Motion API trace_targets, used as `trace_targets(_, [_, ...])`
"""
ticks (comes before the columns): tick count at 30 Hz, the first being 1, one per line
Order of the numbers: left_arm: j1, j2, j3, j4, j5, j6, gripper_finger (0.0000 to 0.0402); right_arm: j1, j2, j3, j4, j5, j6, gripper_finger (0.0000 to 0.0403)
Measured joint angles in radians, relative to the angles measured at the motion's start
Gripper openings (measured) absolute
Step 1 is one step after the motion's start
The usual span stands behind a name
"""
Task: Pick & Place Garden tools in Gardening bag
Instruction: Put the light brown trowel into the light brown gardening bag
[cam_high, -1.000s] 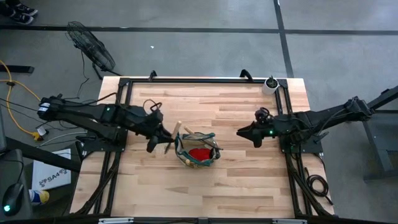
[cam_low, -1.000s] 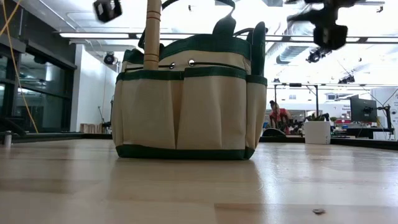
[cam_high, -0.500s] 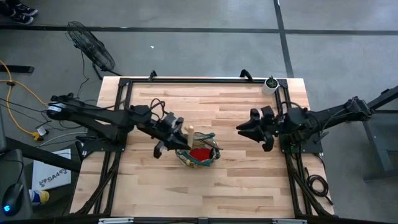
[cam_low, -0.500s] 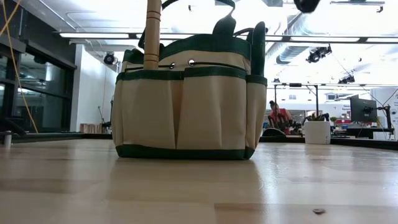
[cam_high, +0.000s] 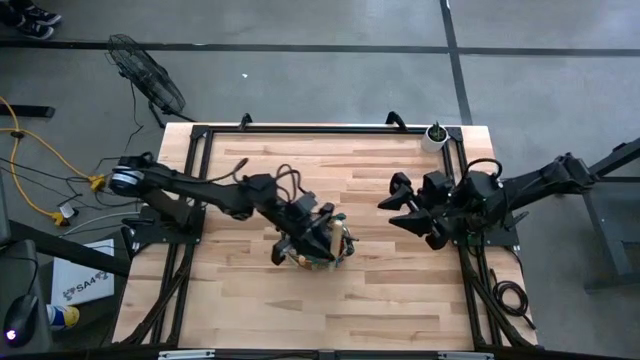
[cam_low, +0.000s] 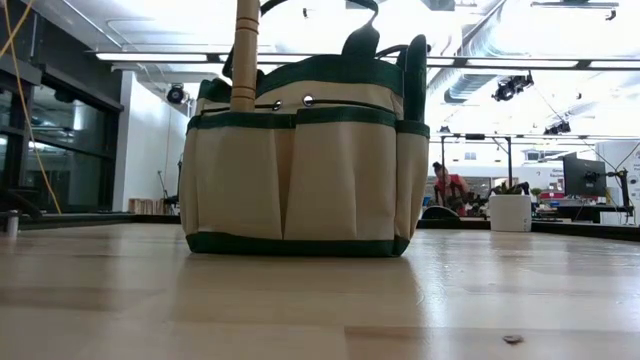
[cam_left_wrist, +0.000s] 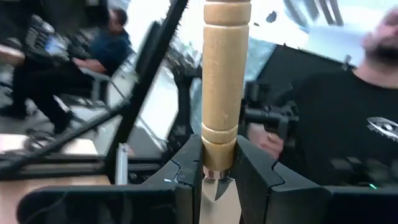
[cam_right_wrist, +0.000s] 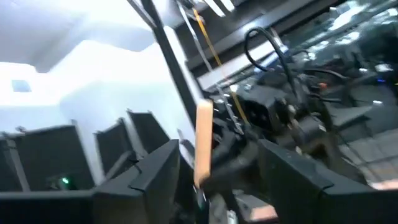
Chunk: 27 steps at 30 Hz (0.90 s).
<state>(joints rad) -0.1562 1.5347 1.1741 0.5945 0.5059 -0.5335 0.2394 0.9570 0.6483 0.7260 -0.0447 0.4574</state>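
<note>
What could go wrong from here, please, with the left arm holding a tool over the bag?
The left gripper pinches only the base of the wooden-handled tool; it could swing or slip before it is seated. The gardening bag is soft and already holds another handle, so the arm pressing at its rim could tip it or snag.

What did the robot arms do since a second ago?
The left gripper, shut on a wooden-handled tool, swung from beside the bag to over it. The right gripper rose higher over the table's right side and spread its fingers. The bag, the handle already in it and the white pot stayed put.
</note>
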Motion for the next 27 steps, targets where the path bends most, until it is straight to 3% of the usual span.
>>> trace_targets(6, [0.041,0.106,0.108,-0.019,0.077,-0.026,0.0059,0.000,0.061,0.002,0.152,-0.059,0.018,0.0247])
trace_targets(17, [0.085,0.217,0.238,-0.016,0.202,-0.076,0.0059,0.003,0.157,0.096,0.085,-0.116,0.010,0.0248])
trace_targets(27, [0.084,0.217,0.243,-0.028,0.193,-0.073,0.0059,0.003,0.218,0.119,0.132,-0.103,0.016,0.0247])
